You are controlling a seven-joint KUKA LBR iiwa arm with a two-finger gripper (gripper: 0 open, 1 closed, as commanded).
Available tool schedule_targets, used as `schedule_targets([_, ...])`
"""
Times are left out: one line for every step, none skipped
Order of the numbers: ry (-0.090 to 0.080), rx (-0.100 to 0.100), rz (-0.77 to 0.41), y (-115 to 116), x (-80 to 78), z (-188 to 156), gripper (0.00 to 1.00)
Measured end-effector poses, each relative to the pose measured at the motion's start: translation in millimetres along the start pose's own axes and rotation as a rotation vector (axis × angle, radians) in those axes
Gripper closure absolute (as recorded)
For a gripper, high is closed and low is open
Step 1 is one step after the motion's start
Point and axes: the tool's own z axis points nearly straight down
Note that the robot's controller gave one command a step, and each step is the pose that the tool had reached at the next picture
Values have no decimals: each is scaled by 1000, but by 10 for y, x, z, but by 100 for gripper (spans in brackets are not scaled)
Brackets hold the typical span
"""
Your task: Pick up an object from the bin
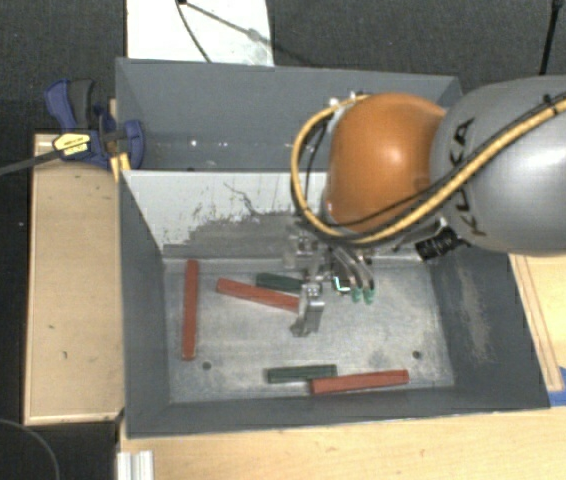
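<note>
Red stick point(253, 292) lies tilted near the middle of the bin's floor, its right end beside the gripper point(309, 316), which is down low at that end. Whether the jaws stand wide or narrow I cannot tell, and nothing is seen held. A dark green stick point(277, 282) lies just behind the red one, touching it. Above, the wrist carries an orange cover point(383, 158) looped with cables point(308, 168), and the grey arm point(523, 178) runs off to the right. In the grey bin point(143, 298), another red stick point(190, 308) lies lengthwise at the left. Near the front wall, a second green stick point(301, 374) meets a third red stick point(360, 381).
</note>
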Motion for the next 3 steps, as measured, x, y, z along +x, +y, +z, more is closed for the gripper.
schedule_targets([-2, 1, -37, -574, -544, 1290, 0])
schedule_targets([-7, -1, -36, -549, -551, 1239, 100])
schedule_targets([-15, -1, -42, -464, -262, -373, 100])
